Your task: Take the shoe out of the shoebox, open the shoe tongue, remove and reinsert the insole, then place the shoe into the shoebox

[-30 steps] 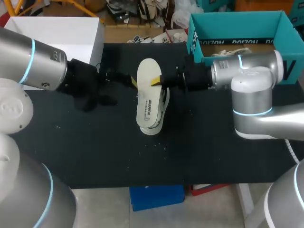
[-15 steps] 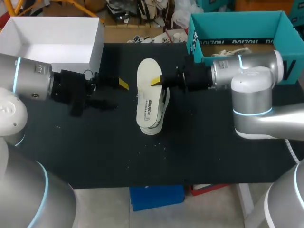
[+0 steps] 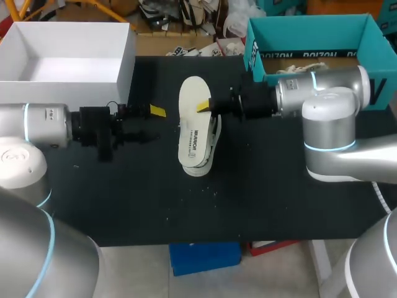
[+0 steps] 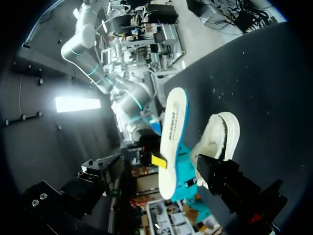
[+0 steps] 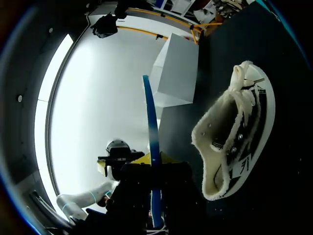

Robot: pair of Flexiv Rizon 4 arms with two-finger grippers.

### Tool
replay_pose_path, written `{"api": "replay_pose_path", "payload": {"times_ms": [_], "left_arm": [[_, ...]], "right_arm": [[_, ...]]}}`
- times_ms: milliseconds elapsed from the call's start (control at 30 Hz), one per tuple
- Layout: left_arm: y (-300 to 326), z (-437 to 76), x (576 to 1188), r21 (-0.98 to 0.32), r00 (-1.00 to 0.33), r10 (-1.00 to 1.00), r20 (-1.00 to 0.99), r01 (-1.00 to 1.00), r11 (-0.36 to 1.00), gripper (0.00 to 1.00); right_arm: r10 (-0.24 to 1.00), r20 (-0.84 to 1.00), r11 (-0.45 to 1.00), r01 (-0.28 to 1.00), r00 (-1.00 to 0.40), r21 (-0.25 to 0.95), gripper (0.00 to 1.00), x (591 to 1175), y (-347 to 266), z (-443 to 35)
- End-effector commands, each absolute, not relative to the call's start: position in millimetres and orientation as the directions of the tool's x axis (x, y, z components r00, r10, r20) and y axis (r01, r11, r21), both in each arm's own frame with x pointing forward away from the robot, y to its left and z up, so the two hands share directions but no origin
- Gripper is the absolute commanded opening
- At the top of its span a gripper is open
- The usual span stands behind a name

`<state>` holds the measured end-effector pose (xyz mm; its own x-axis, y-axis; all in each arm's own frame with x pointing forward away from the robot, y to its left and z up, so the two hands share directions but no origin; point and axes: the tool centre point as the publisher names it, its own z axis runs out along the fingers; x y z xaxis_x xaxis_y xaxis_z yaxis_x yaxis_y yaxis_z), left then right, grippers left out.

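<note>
The white insole is held flat, face up, above the black table, with my right gripper shut on its rim from the right. Under and behind it the white, fleece-lined shoe stands upright on its sole. In the right wrist view the insole shows edge-on as a thin blue strip between the yellow tips, and the shoe lies beside it, its opening in view. My left gripper stands open to the left of the insole, apart from it. From the left wrist, the insole and shoe lie ahead of the fingers.
The teal shoebox stands at the back right, behind my right arm. A white open box sits at the back left. Small white crumbs dot the table in front of the shoe.
My left arm has drawn back to the left and a little toward the front, away from the insole, its gripper staying open. The right gripper, insole and shoe have not moved.
</note>
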<state>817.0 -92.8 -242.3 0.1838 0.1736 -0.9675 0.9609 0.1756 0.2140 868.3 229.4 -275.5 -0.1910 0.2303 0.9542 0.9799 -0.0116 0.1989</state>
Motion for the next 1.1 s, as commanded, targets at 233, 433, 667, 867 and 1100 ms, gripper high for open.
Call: {"api": "replay_pose_path", "payload": {"times_ms": [233, 433, 667, 867, 1100], "left_arm": [[-112, -259, 831, 0.241, 0.225, 0.098, -0.969, 0.947, 0.213, 1.0], [-123, -268, 843, 0.242, 0.226, 0.095, -0.969, 0.946, 0.218, 0.97], [-138, -266, 859, 0.249, 0.239, 0.072, -0.968, 0.94, 0.234, 0.78], [-154, -267, 865, 0.246, 0.24, 0.058, -0.969, 0.947, 0.207, 0.65], [-168, -271, 864, 0.24, 0.235, 0.049, -0.971, 0.955, 0.176, 0.43]], "right_arm": [[0.231, 0.954, -0.013, 0.98, -0.191, 0.199, 0.0, 869, 231, -276], [0.231, 0.954, -0.013, 0.98, -0.191, 0.199, 0.0, 869, 231, -276], [0.231, 0.954, -0.013, 0.98, -0.191, 0.199, 0.0, 869, 231, -276], [0.231, 0.954, -0.013, 0.98, -0.191, 0.199, 0.0, 869, 231, -276], [0.231, 0.954, -0.013, 0.98, -0.191, 0.199, 0.0, 869, 231, -276]]}}
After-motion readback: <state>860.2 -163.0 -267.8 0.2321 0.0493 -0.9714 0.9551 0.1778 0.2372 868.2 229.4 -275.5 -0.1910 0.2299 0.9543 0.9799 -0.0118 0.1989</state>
